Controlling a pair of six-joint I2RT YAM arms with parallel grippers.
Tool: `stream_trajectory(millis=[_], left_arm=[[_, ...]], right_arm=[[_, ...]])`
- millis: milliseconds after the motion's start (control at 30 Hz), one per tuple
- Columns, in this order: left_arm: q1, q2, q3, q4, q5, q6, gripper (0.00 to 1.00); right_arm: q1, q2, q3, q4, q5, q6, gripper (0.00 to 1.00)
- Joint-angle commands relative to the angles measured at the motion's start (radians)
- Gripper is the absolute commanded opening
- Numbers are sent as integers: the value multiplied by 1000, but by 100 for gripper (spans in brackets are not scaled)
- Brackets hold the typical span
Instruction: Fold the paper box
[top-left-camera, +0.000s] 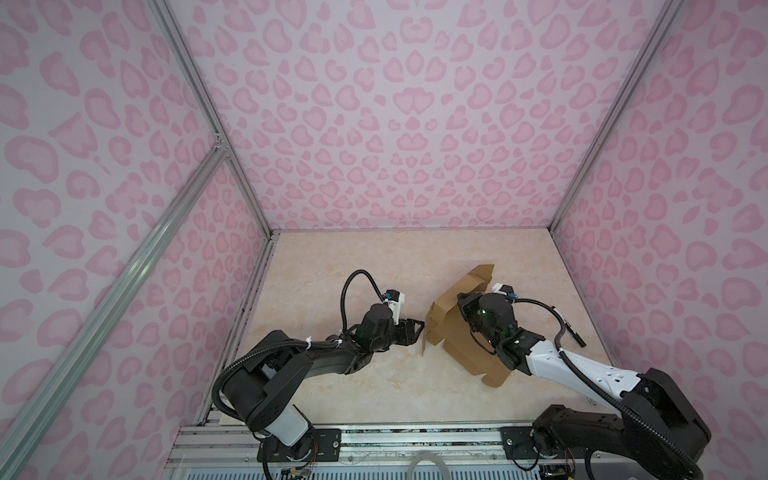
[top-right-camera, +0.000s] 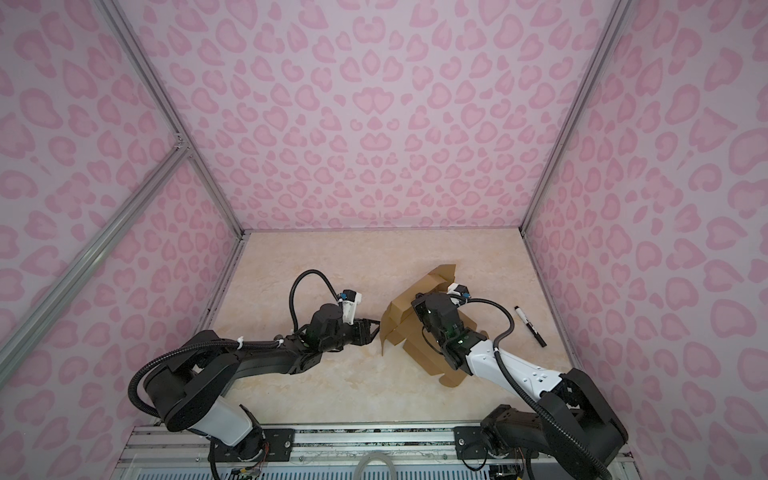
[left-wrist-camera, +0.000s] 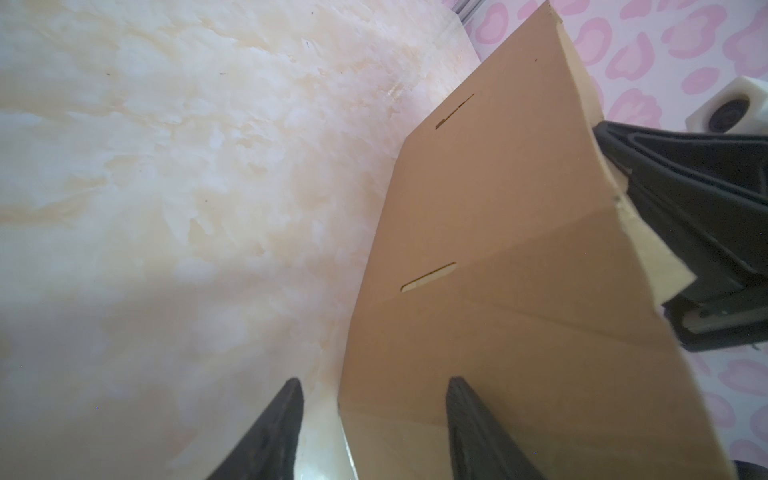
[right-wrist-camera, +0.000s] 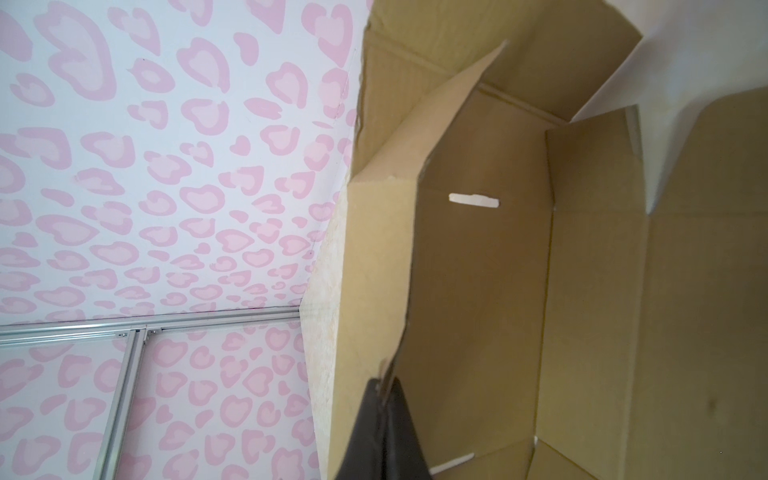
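**Box half up: right side pinned, left side lining up**

Your paper box (top-left-camera: 444, 306) sits right of the middle of the surface (top-left-camera: 353, 266). It's only partly raised, with some walls up and the near panel lying flat.

The right fingers (right-wrist-camera: 386, 428) are pinched shut on the edge of a side flap (right-wrist-camera: 374, 257). My guess is that's to keep that wall upright and stop the whole thing sliding while the other arm works.

The left fingers (left-wrist-camera: 274, 424) are about half spread and holding nothing, with the corner of the outer wall between them. I can't tell whether either one is touching the cardboard. It looks to me like you're lining up to push or tuck that wall inward, on the side with the two slots (left-wrist-camera: 428, 277).

Room-wise, there's loads of bare surface behind and to the left of the box, so the left arm can back off freely. The right is tighter: a marker (top-right-camera: 530, 326) lies between the box and the right wall, near the right arm's cable.

One thing to watch is a thin loose flap (top-left-camera: 424, 347) standing on edge just beside the left fingers. I'd say it could snag or bend the wrong way.
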Motion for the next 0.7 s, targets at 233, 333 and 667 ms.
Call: stream_trajectory(millis=[233, 333, 667], left_arm=[[-4, -32, -27, 111, 71, -26, 58], [-3, -46, -42, 111, 72, -24, 58], [-5, -85, -73, 174, 135, -38, 58]], right_arm=[[5, -17, -6, -89, 35, -28, 0], [5, -15, -6, -88, 34, -27, 0], [5, -24, -23, -61, 32, -28, 0]])
